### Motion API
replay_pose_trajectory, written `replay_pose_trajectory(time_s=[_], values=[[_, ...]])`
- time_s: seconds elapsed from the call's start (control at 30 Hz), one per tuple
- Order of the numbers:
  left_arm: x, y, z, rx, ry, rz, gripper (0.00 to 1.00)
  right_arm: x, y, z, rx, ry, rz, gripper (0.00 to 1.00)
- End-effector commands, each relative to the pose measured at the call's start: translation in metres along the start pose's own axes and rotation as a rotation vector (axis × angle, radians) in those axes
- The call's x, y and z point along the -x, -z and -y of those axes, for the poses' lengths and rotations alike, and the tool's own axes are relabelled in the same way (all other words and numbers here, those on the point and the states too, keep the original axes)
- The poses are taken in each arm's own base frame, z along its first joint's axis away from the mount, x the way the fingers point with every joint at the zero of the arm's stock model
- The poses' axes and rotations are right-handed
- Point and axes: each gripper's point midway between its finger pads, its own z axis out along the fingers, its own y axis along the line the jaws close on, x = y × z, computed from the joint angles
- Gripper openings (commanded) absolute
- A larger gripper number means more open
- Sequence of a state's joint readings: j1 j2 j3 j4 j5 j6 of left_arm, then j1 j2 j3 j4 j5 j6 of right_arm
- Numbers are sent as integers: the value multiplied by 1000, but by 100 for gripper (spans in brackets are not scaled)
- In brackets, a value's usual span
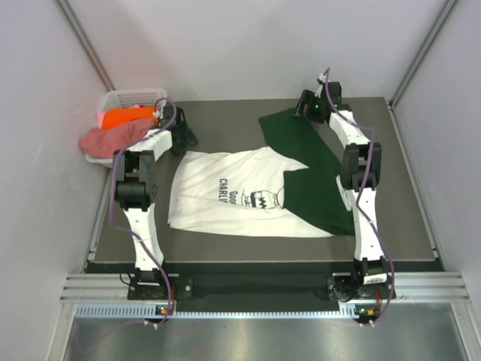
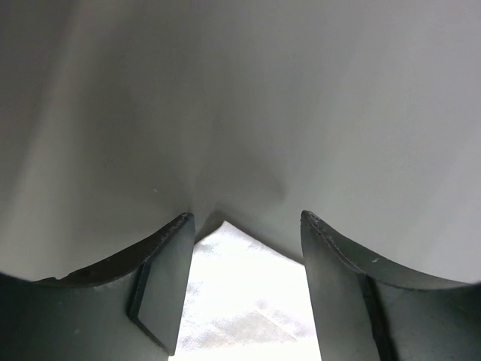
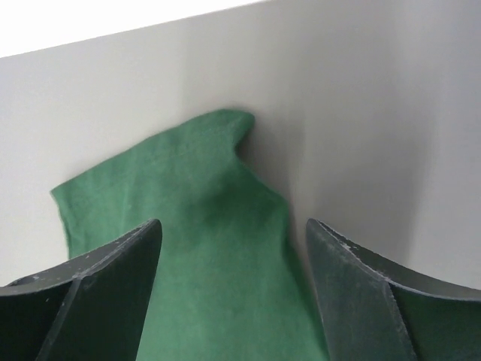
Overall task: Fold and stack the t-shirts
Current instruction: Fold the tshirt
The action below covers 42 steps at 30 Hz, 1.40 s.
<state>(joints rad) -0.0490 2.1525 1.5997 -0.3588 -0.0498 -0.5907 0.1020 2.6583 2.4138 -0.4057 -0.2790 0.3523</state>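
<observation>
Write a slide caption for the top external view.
Left gripper and right gripper at the far edge of a spread white-and-green t-shirt; orange shirt and pink shirt in the basket.

I read the t-shirt as soft matt cloth, desk dark & matt, far-left-corner basket white plastic, right fingers prob. matt plastic.

You've got the white tee spread flat at centre, black print up, its dk green sleeve stretched twd far right. Orange tee & pink tee sit bunched far left in the basket, pink spilling over the rim.
</observation>
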Motion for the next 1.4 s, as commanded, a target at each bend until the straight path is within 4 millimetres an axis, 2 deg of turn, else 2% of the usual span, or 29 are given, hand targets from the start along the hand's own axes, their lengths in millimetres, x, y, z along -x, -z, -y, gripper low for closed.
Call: replay_pose_trajectory(time_s=[0.0,0.2,0.23,0.3,0.33,0.4,0.43,0.5,0.57,0.6,0.63,0.67,0.7,0.73,0.8,0.9,1.03,1.13,1.27,1.37], values=[[-7,-6,-38,90,19,-31,64,19,-5,-17,77,-34,63,76],[-10,-1,-38,80,17,-30,64,6,-18,-21,128,-90,40,65],[-4,0,-49,93,38,-23,64,4,-19,-21,131,-90,34,59],[-4,1,-51,93,38,-25,64,2,-20,-19,123,-90,28,53],[-4,2,-52,95,37,-24,64,2,-20,-20,123,-87,29,43],[-5,2,-54,99,37,-25,64,1,-21,-15,100,-87,34,28],[-5,3,-53,97,36,-23,63,5,-18,-14,91,-81,43,14],[-4,5,-52,93,33,-14,61,5,-18,-4,39,-75,50,0],[-4,6,-53,89,32,-11,60,13,-11,-4,18,-56,75,0],[-5,6,-53,87,30,-14,59,5,-12,4,-11,-60,64,0],[-6,6,-52,87,29,-15,59,16,-4,2,-17,-44,94,0],[-6,6,-53,86,30,-12,59,19,-2,4,-42,-41,108,0],[-5,6,-53,86,30,-8,60,10,-2,10,-57,-45,95,0],[-6,5,-55,92,30,-8,62,22,5,4,-49,-29,131,0],[-5,5,-57,104,23,-2,63,15,6,8,-58,-26,124,0],[-6,3,-56,101,16,-10,63,17,8,5,-42,-27,124,0],[-15,-3,-53,84,9,-62,60,14,8,5,-43,-21,116,0],[-28,4,-55,93,4,-90,61,12,8,5,-45,-21,112,0],[-28,19,-56,85,0,-61,68,14,11,5,-45,-21,115,0],[-25,29,-58,96,-15,-33,69,11,11,5,-47,-23,111,0]])
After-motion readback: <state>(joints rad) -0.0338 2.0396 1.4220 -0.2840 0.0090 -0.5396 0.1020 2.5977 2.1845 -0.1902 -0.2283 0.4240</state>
